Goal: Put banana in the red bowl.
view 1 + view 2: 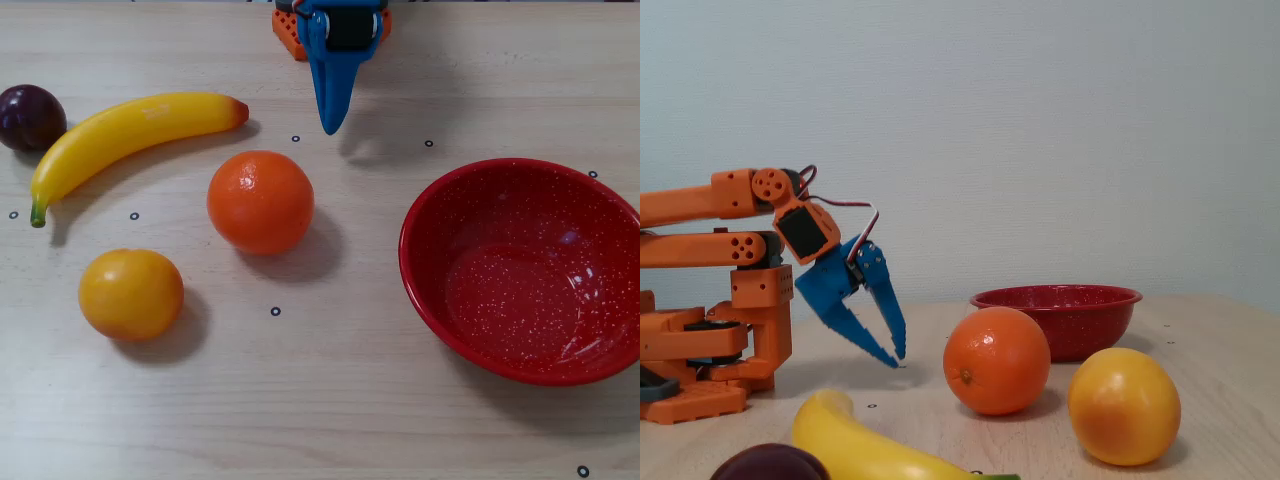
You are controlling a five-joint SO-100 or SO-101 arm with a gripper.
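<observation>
The yellow banana (130,130) lies at the upper left of the overhead view, its reddish tip pointing toward the arm; in the fixed view only part of the banana (855,440) shows at the bottom edge. The red bowl (520,300) stands empty at the right, and sits behind the fruit as the bowl (1060,318) in the fixed view. My blue gripper (327,126) hangs near the arm's base, right of the banana's tip and apart from it. In the fixed view the gripper (895,358) points down just above the table, its jaws together and holding nothing.
An orange (260,201) sits between banana and bowl. A yellow-orange fruit (131,294) lies at the lower left, a dark plum (30,116) at the far left by the banana. The orange arm base (710,350) stands at the table's back edge.
</observation>
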